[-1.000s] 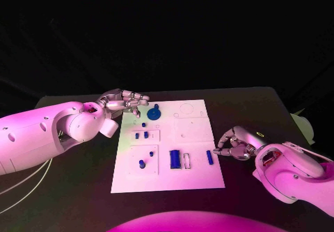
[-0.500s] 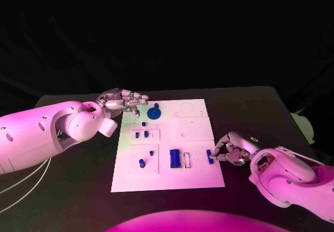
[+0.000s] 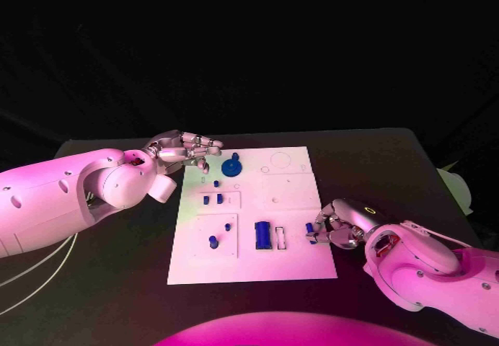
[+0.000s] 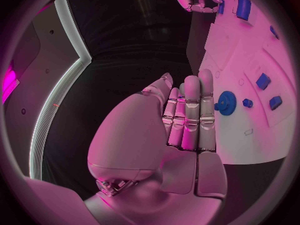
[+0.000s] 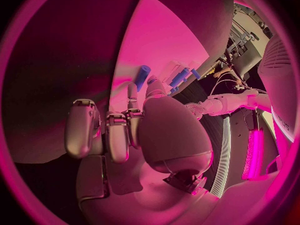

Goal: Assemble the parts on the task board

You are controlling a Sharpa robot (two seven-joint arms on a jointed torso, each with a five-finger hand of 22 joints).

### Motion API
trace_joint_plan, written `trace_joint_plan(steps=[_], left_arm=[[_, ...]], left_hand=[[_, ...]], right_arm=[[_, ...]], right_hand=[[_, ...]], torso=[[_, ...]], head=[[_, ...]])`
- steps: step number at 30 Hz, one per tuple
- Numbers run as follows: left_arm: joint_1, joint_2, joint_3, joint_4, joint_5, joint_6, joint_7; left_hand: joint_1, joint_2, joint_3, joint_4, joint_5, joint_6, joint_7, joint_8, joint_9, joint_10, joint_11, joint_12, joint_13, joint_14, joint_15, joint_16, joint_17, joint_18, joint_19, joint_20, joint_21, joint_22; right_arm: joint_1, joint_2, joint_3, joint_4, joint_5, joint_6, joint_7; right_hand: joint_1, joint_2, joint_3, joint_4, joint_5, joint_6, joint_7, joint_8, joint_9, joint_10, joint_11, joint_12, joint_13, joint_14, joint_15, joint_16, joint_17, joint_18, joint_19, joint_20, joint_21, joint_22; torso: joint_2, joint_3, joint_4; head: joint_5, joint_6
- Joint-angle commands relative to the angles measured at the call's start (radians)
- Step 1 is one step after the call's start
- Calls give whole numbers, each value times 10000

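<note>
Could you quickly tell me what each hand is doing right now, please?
Left hand: holds nothing, fingers together, beside the task board.
Right hand: fingers at the small blue bar; grip cannot be told.

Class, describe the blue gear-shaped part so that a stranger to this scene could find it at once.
Start at the white task board in the middle of the black table. Go to its far edge, beside the left hand. The gear is the one round, toothed blue part; its neighbours are small blocks.

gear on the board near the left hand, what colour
Blue; the gear shows best in the left wrist view.
</note>
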Motion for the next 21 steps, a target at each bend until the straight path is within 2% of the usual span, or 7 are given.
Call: trace_joint_plan(steps=[1,5,10,17,21], left_arm=[[4,10,6,35,-27,94,16],[4,-7,6,44,-29,95,13],[4,-24,6,55,-30,115,0],[4,-45,6,66,-30,124,-8],[4,-65,6,79,-30,121,-18]], left_hand=[[-75,52,-46,-6,3,-65,-32,64,-16,-72,-14,56,9,-70,-17,30,-14,124,40,12,-64,-16],[-75,52,-46,-6,3,-65,-32,64,-16,-72,-14,56,9,-70,-17,30,-14,124,40,12,-64,-16],[-75,52,-46,-6,3,-65,-32,64,-16,-72,-14,56,9,-70,-17,30,-14,124,40,12,-64,-16],[-75,52,-46,-6,3,-65,-32,64,-16,-72,-14,56,9,-70,-17,30,-14,124,40,12,-64,-16],[-58,69,-44,-15,2,-59,-35,72,-16,-77,-17,71,11,-69,-21,36,-20,126,43,11,-68,-18]], right_arm=[[-31,75,-1,-60,-367,338,12],[-66,146,-1,-205,-829,658,-7],[-98,289,-1,-443,-1426,1030,-49],[-136,489,0,-585,-1748,1217,-88],[-143,513,0,-594,-1822,1267,-98]], right_hand=[[106,2,-41,-38,-16,104,-4,-65,-15,216,-18,5,192,925,61,-7,2111,-55,111,59,39,1891],[183,-21,-49,-74,-21,140,-17,-69,-17,199,-30,-26,168,923,50,-10,2104,-53,109,53,31,1890],[308,-79,-77,-132,-146,200,-35,-73,-17,192,-45,-40,163,921,36,-16,2094,-50,103,42,10,1886],[619,-105,-30,-287,-188,287,-82,-57,-3,189,-87,-51,164,919,3,-22,2086,-47,100,17,-6,1883],[797,-68,43,-366,-223,302,-99,-69,-7,190,-103,-52,169,920,-12,-22,2087,-48,102,3,-4,1885]], torso=[[1,2,5],[-3,-12,2],[-6,-13,-1],[5,6,13],[3,-11,0]], head=[[107,-25],[91,-37],[83,-55],[132,-49],[124,-54]])
